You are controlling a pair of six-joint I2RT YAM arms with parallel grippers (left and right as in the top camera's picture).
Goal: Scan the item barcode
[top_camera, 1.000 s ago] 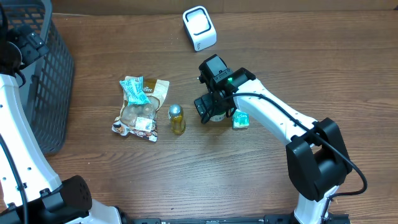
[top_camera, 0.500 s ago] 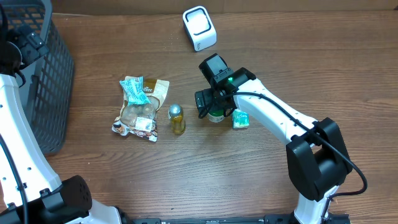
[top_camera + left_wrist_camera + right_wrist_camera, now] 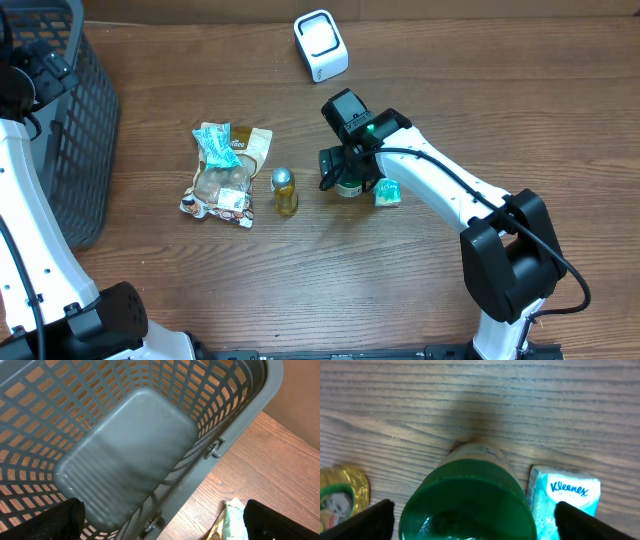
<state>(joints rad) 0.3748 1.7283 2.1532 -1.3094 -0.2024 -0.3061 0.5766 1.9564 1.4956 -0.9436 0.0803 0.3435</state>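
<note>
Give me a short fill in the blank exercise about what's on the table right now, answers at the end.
1. The right gripper has its open fingers either side of a jar whose lid is ____.
2. The tissue pack beside the jar carries the brand name ____.
3. The left gripper, also open, hangs above a grey plastic ____.

Missing words: green; Kleenex; basket.

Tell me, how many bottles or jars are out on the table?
2: a small yellow bottle beside the snack bag, and a green-lidded jar inside the open right claw. The arm may hide others.
</note>
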